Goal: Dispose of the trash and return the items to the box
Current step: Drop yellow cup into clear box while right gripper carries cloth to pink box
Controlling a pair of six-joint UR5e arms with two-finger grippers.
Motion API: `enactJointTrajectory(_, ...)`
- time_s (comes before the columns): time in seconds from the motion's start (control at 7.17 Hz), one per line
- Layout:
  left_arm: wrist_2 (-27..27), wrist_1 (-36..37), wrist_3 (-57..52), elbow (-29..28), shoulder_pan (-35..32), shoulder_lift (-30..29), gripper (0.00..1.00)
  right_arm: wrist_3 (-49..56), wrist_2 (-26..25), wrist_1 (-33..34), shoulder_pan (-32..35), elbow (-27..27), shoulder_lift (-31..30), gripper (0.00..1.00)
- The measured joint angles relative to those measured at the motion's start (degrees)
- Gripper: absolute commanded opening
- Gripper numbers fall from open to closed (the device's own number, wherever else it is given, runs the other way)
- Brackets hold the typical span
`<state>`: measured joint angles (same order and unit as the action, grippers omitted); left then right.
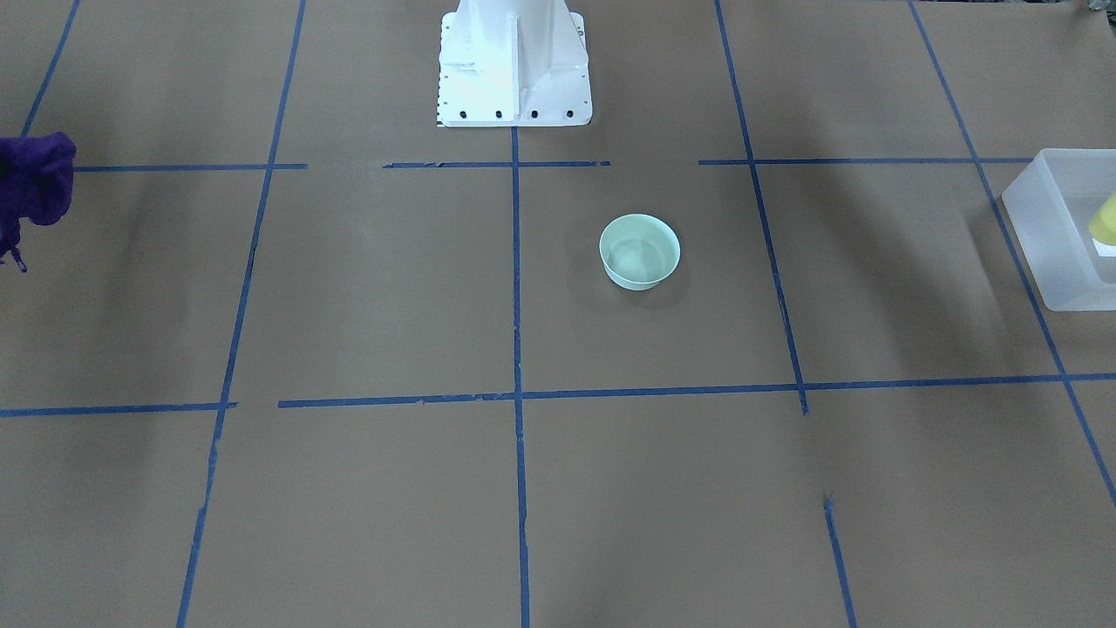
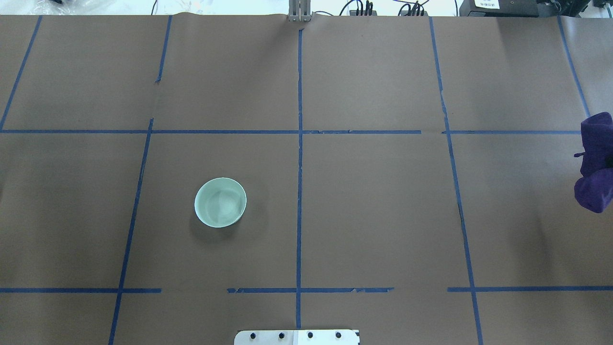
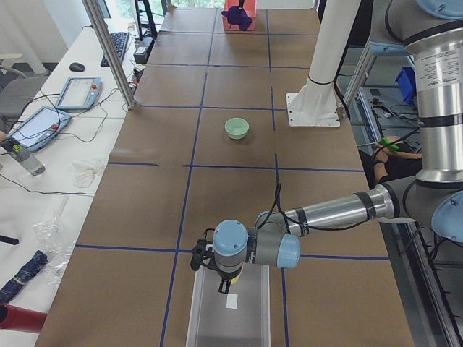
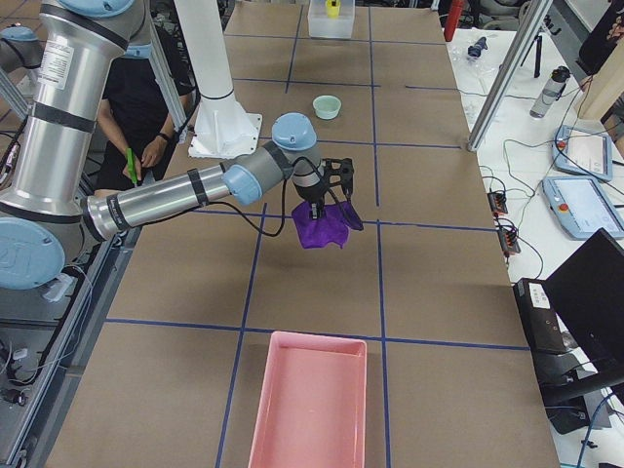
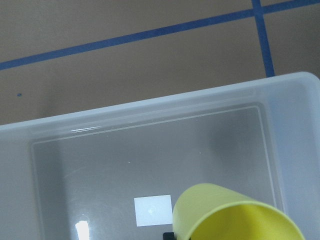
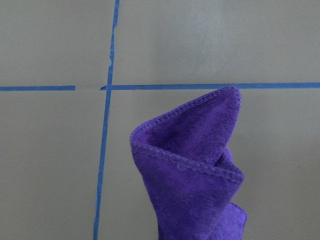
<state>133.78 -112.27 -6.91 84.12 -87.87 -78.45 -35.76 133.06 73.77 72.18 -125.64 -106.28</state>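
The yellow cup (image 5: 230, 215) fills the bottom of the left wrist view, held tilted just above the floor of the frosted white box (image 5: 150, 107). In the front view it shows inside the box (image 1: 1037, 235) at the right edge (image 1: 1105, 220). My left gripper (image 3: 224, 283) hangs over the box and looks shut on the cup; its fingers are mostly hidden. My right gripper (image 4: 331, 195) is shut on a purple cloth (image 6: 195, 170) and holds it above the table, short of the pink tray (image 4: 307, 400).
A pale green bowl (image 2: 220, 202) stands upright on the brown paper left of the centre tape line. The robot's white base (image 1: 514, 70) is at the table's near middle. The purple cloth (image 2: 595, 163) hangs at the overhead view's right edge.
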Motion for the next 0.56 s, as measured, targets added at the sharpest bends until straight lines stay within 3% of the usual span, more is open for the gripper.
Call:
enactJointTrajectory(0.14,1.2,-1.3,0.1,-1.0,1.2,0.0,0.00,3.7,0.3,2.9,1.9,-0.3,0.5,0.00)
enactJointTrajectory(0.28,2.0,-3.1,0.4,-2.1,2.3,0.0,0.18,6.7,0.4,4.8,3.5,-0.5,0.7,0.00)
enactJointTrajectory(0.42,2.3,-4.4,1.2,-2.9,3.0,-0.1,0.51,8.6,0.4,5.5,4.8,-0.6,0.7,0.00)
enactJointTrajectory(0.56,2.5,-5.2,1.9,-3.2,3.4,-0.1,0.71,9.8,0.4,5.8,5.7,-0.6,0.7,0.00)
